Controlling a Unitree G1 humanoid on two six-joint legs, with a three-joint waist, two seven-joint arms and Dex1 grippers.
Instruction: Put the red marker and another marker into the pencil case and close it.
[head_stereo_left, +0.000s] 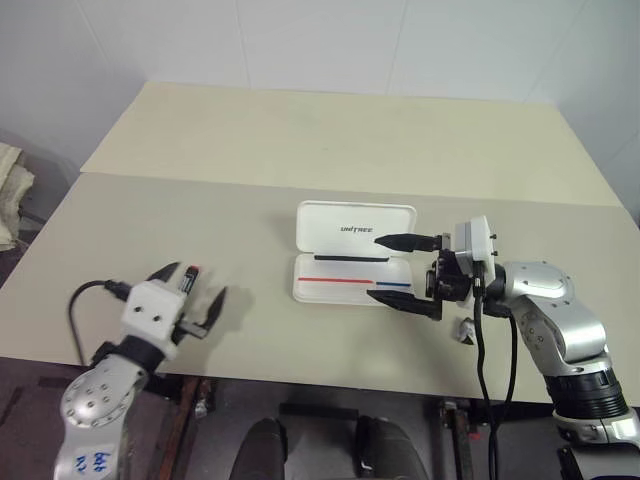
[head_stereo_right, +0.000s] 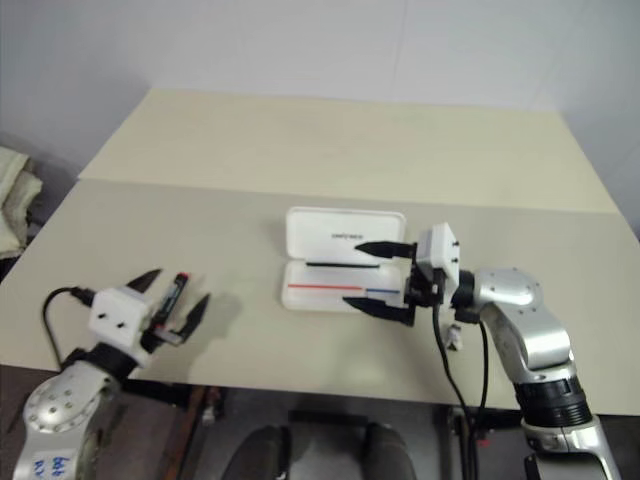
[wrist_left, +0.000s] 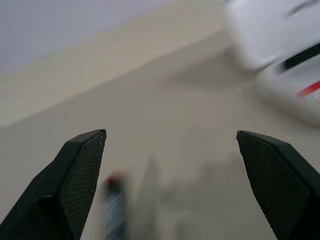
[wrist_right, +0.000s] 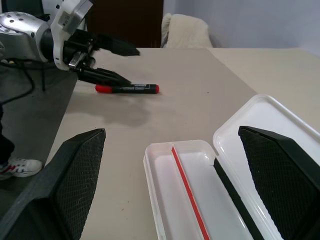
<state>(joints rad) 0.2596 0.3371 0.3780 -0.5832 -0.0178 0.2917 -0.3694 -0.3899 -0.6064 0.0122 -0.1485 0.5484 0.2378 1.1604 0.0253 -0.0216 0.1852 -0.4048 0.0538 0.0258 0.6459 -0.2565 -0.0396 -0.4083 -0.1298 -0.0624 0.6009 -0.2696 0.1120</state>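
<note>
Left eye view is showing the pencil case (head_stereo_left: 355, 250) lying open mid-desk (head_stereo_left: 300, 150) with no marker visible inside, while the red marker (head_stereo_left: 188, 279) is lying between the spread fingers of the left pincer (head_stereo_left: 193, 287), not yet gripped. Right wrist view is looking along the right pincer (wrist_right: 170, 165) (fingers wide, holding nothing), which is hovering level over the case's near end, so the packing and closing are probably all still waiting.

Pencil case (head_stereo_left: 345, 250): white shell, thin red-and-blue stripe along the tray, small dark lettering on the open lid, black strip at the hinge. Red marker (wrist_right: 127, 89): black barrel, red at both ends. Table (head_stereo_left: 300, 140): pale cream. Left gripper (head_stereo_left: 195, 290) and right gripper (head_stereo_left: 400, 270): black textured fingers, white housings.
</note>
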